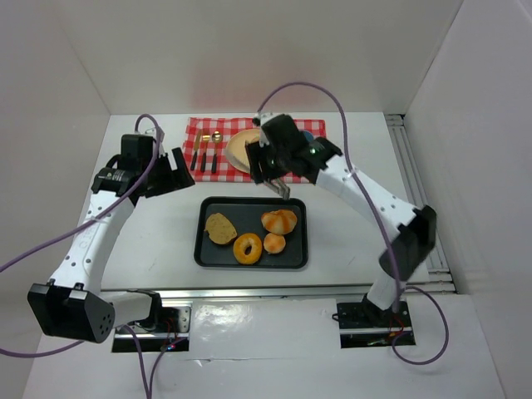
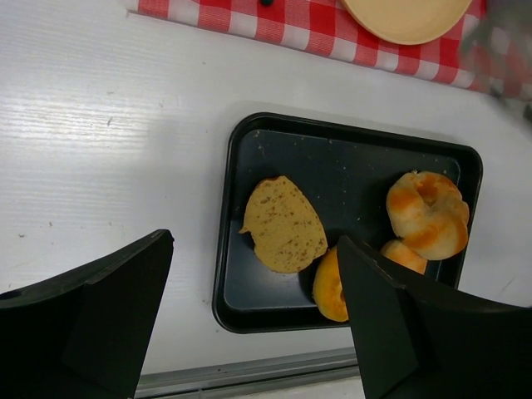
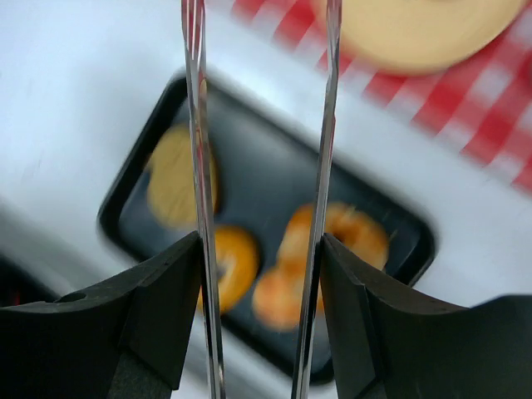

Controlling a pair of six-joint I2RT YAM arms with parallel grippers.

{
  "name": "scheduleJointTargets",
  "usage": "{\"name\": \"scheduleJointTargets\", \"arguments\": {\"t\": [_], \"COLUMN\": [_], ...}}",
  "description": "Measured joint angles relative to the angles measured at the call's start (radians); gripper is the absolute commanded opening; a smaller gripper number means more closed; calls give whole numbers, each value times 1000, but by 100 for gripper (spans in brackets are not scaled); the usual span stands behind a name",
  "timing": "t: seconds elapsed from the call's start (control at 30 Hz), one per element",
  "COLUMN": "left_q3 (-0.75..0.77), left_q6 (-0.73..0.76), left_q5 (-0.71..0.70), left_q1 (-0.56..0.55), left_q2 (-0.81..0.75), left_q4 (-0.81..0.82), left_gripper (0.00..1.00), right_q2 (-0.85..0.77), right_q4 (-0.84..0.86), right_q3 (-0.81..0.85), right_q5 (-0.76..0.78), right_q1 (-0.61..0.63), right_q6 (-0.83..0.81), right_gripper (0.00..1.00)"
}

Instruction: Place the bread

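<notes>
My right gripper (image 1: pixel 274 179) holds a pair of thin metal tongs (image 3: pixel 199 125). The tongs stand apart with nothing between them. They hang over the far edge of the black tray (image 1: pixel 249 212).

The bread is all in the tray: a flat slice (image 1: pixel 220 228), a ring (image 1: pixel 248 248), a small bun (image 1: pixel 274 243) and a big roll (image 1: pixel 279 221). The plate (image 1: pixel 239 150) on the red cloth (image 1: pixel 199 133) is bare.

My left gripper (image 1: pixel 170 174) is wide open and holds nothing. It is off to the left of the tray.

I think a few things could go wrong:

- The roll, bun and ring sit very close, so the tongs could push one while going for another.
- The tongs are thin, so a round roll could slip out and fall.
- If I squeeze too hard, the bread gets squashed.
- The tongs could bump the tray and slide it.
</notes>
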Motion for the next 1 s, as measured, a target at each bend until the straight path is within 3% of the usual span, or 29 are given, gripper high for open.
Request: {"name": "scheduleJointTargets", "arguments": {"t": [0.2, 0.4, 0.8, 1.0], "left_q3": [-40, -166, -136, -136], "left_q6": [16, -15, -65, -65], "left_q5": [74, 93, 16, 11], "left_q1": [-16, -123, -117, -117], "left_q2": [-16, -50, -106, -95], "left_q4": [2, -34, -69, -71], "left_gripper": [88, 93, 94, 94], "right_q2": [-296, -394, -366, -272], "right_q4": [-59, -165, -216, -221], "right_q3": [-320, -388, -443, -443], "right_q5": [-28, 6, -69, -89], "right_q1": [202, 192, 407, 415], "right_q6": [81, 174, 274, 281], "right_gripper": [63, 63, 63, 63]}}
